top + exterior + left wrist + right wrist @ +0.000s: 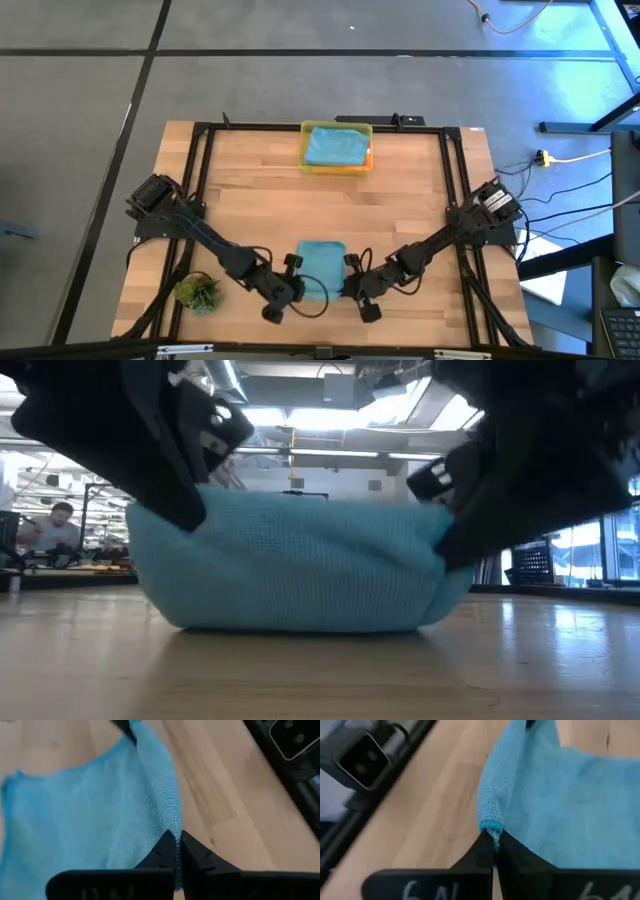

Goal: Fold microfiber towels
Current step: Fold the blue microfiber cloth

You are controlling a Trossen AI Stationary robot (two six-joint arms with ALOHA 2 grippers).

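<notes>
Teal-blue towel sits near-centre on the table, btwn both arms, near edge lifted off the wood w/ the middle sagging onto it. Left gripper clenched on its near-left corner; right gripper clenched on its near-right corner. Second teal-blue towel lies folded in the yellow bin at far-centre, orange cloth edge showing under it. Plant tuft at near-left, apart from the towel.

Grey floor surrounds the wooden table; bright ceiling lights glow beyond.
</notes>
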